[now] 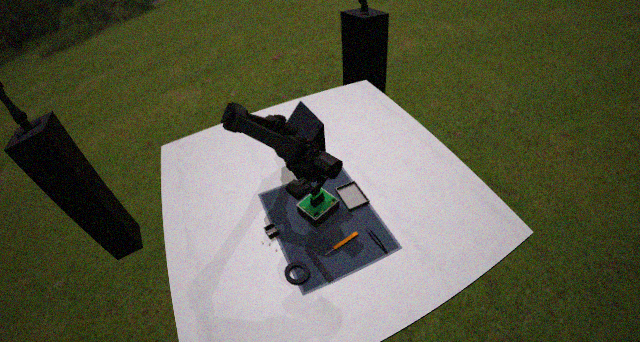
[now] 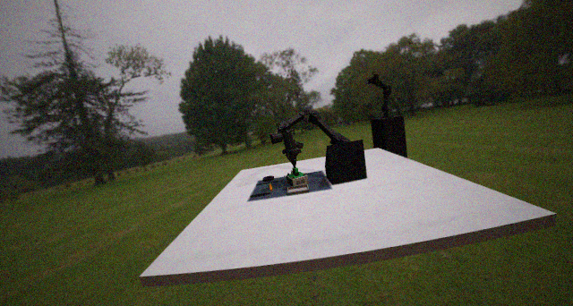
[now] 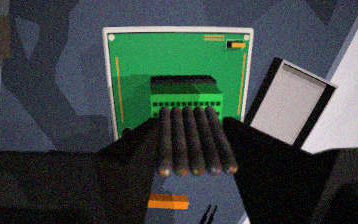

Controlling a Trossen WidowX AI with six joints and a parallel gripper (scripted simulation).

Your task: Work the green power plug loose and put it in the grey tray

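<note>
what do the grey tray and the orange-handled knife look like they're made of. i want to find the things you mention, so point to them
Grey tray [image 1: 352, 195] [image 3: 287, 104]: probably matte plastic or painted metal; pale flat floor, dark thin walls, no bright glints.
Orange-handled knife [image 1: 345, 240]: handle likely plastic, from its even, saturated orange; the thin grey tip may be metal.

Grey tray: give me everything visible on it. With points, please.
The grey tray [image 1: 353, 195] [image 3: 291, 102] is shallow and rectangular, with a flat pale-grey floor and low raised walls that look dark on some inner sides. It looks like matte plastic, though that is a guess. It sits upright on the blue mat [image 1: 370, 236] beside the circuit board [image 1: 309, 208] [image 3: 180, 55], apart from it. Nothing lies inside. Only the mat appears to touch it.
</note>
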